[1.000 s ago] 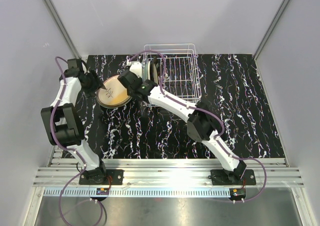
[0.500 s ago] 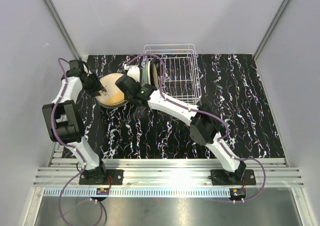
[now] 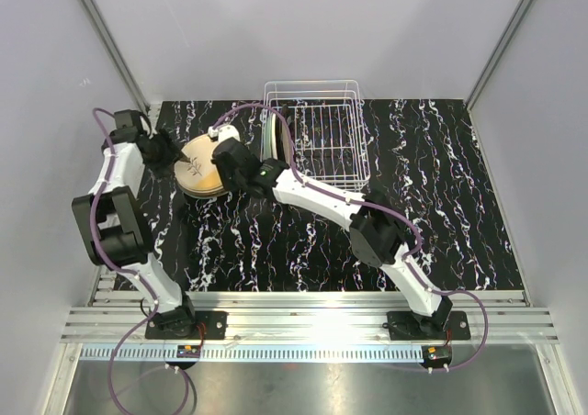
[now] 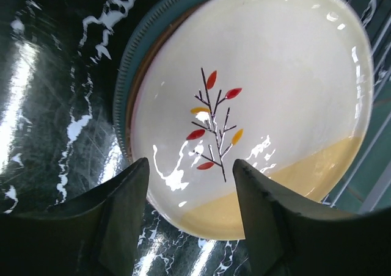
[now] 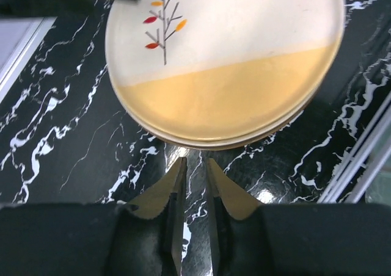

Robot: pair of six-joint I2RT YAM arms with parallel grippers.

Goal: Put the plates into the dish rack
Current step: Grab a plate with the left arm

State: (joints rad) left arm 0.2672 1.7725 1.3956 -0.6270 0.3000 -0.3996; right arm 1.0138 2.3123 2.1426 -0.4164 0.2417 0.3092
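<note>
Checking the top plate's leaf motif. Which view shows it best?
The left wrist view: the top plate fills the frame, branch and leaves sharp. The right wrist view shows mostly its yellow part, motif at the upper edge. The top external view shows it small.

I see top plate cream, ochre band, red-orange leaf twig; plate beneath teal-rimmed; rack white wire; table black, white-veined.

Left hand wide; right hand ajar
</note>
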